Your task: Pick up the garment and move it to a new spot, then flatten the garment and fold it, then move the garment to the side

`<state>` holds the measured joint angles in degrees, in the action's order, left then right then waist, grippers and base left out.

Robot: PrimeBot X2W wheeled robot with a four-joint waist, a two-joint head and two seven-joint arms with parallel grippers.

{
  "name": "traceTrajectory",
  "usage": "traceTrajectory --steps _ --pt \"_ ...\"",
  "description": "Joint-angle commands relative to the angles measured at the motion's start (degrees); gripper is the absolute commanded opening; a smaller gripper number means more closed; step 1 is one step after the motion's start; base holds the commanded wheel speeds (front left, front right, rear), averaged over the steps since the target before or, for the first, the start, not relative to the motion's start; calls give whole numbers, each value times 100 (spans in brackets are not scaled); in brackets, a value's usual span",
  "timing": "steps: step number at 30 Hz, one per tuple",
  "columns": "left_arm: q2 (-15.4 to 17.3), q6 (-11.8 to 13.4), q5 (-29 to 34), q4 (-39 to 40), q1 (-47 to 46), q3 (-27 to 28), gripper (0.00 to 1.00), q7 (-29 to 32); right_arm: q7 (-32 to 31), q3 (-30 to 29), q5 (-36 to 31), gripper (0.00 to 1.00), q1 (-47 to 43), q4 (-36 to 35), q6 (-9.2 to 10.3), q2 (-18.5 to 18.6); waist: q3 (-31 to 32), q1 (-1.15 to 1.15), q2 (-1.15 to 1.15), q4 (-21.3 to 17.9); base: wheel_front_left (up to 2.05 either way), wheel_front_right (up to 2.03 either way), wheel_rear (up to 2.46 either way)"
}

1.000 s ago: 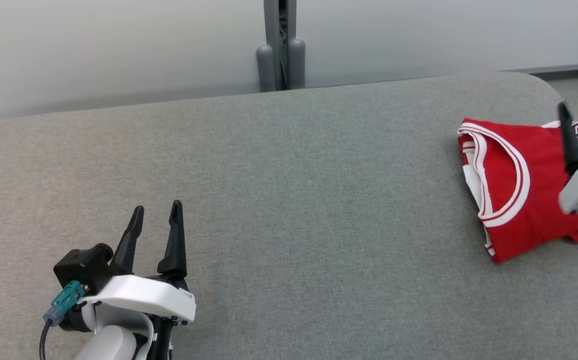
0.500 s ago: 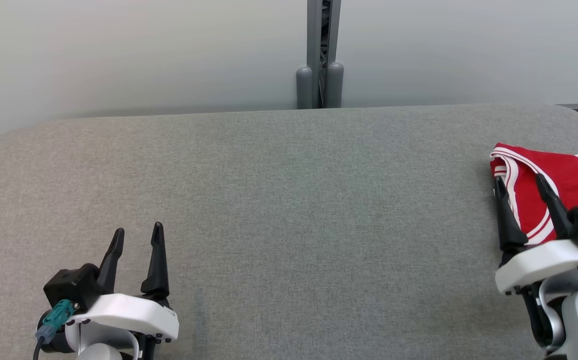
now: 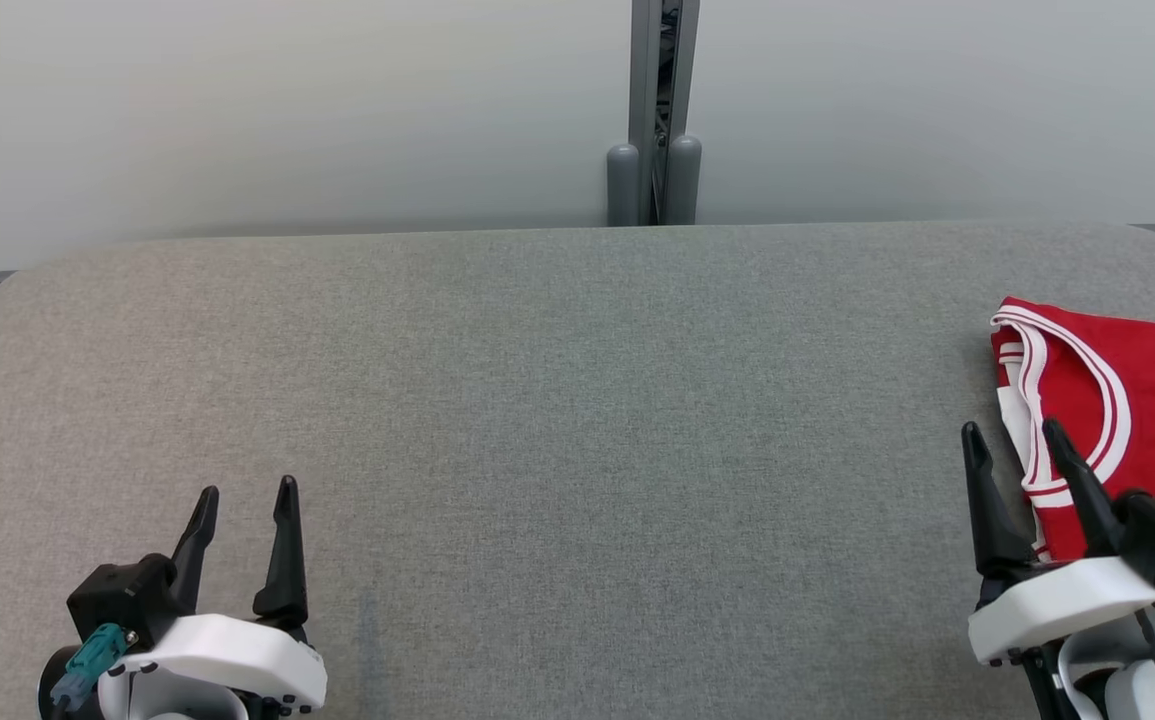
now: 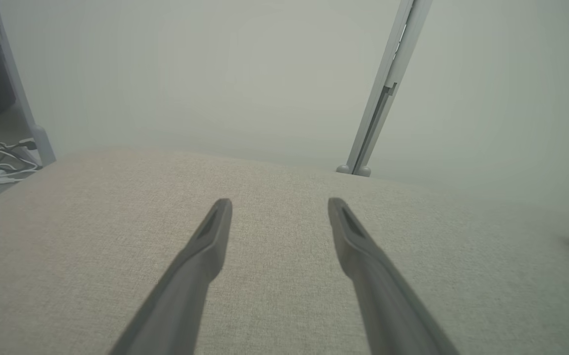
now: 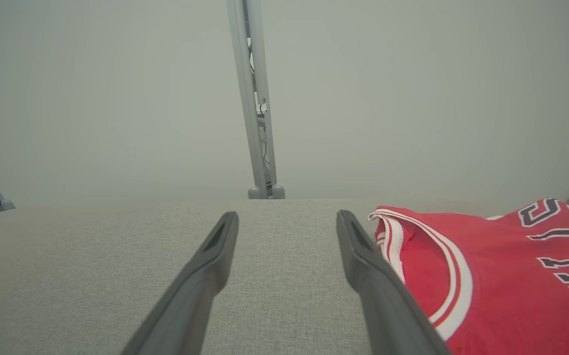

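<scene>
Right gripper (image 3: 1008,428) spread, finger overlapping the garment (image 3: 1152,370); its right side cropped.

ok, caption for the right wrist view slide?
Right gripper open over the grey fabric surface, folded red jersey lying just to its right.

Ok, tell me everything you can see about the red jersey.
The red jersey is a sleeveless sports top of soft-looking fabric, with white-and-red striped trim around its openings and dark white-edged lettering. It lies folded and slightly rumpled at the right end of the grey padded surface, partly out of frame. The open right end effector stands at its left edge; contact is unclear.
</scene>
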<state>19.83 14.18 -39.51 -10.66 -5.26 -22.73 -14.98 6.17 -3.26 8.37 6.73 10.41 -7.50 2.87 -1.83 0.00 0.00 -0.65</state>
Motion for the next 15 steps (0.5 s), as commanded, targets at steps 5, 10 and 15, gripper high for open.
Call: traceTrajectory --steps 5,10,15 --pt "26 -3 41 -29 120 69 100 -24 113 125 229 100 -220 -38 0 13 55 0 0 27 0 0 0" --pt "3 27 60 -13 156 83 100 -25 108 187 260 100 -257 -2 0 14 72 0 0 44 0 0 0" --pt "-25 64 66 -16 194 90 100 -25 73 227 232 100 -272 23 0 14 111 0 0 68 0 0 0"
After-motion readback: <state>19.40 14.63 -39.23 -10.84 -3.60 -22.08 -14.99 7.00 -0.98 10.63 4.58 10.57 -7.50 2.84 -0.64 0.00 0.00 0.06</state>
